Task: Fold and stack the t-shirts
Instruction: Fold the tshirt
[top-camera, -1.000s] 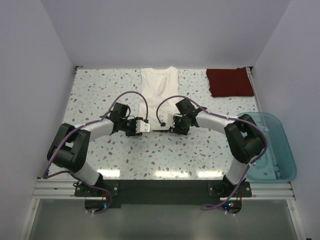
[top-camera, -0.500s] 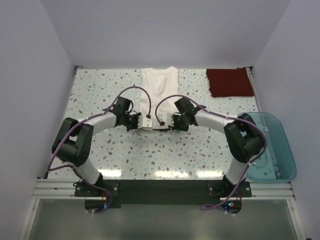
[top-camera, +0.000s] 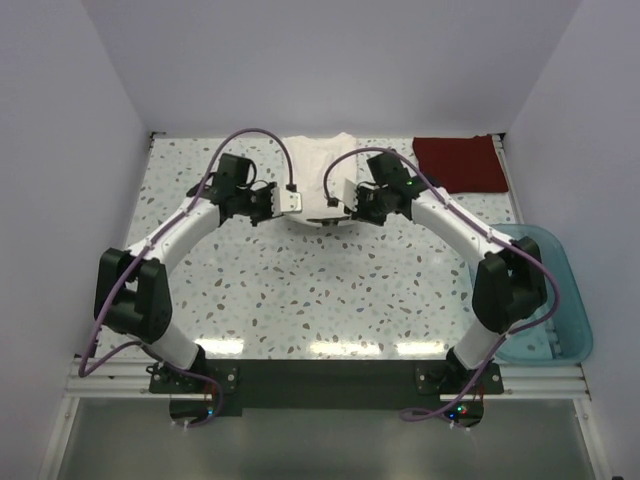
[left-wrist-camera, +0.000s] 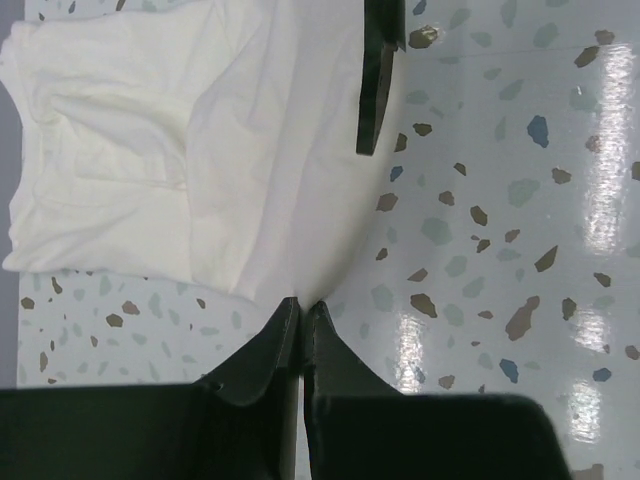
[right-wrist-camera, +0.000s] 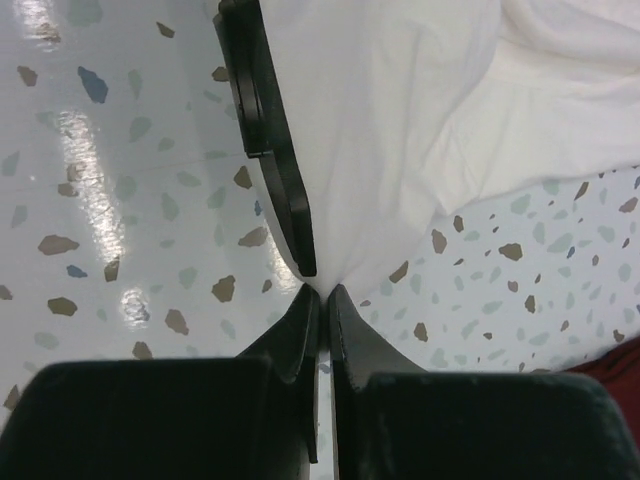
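Note:
The white t-shirt (top-camera: 318, 165) lies at the back middle of the table, its near hem lifted off the surface. My left gripper (top-camera: 291, 201) is shut on the hem's left corner; in the left wrist view the cloth (left-wrist-camera: 230, 150) runs up from the pinched jaws. My right gripper (top-camera: 338, 200) is shut on the hem's right corner; the right wrist view shows the cloth (right-wrist-camera: 400, 130) held the same way. The dark red folded t-shirt (top-camera: 460, 164) lies at the back right, apart from both grippers.
A translucent teal bin (top-camera: 545, 300) sits at the table's right edge beside the right arm's base. White walls close the table at back and sides. A corner of the red shirt (right-wrist-camera: 615, 360) shows in the right wrist view.
Both grippers have moved toward the back of the table, carrying the white shirt's near hem with them. The visible length of the shirt has shortened as it folds over.

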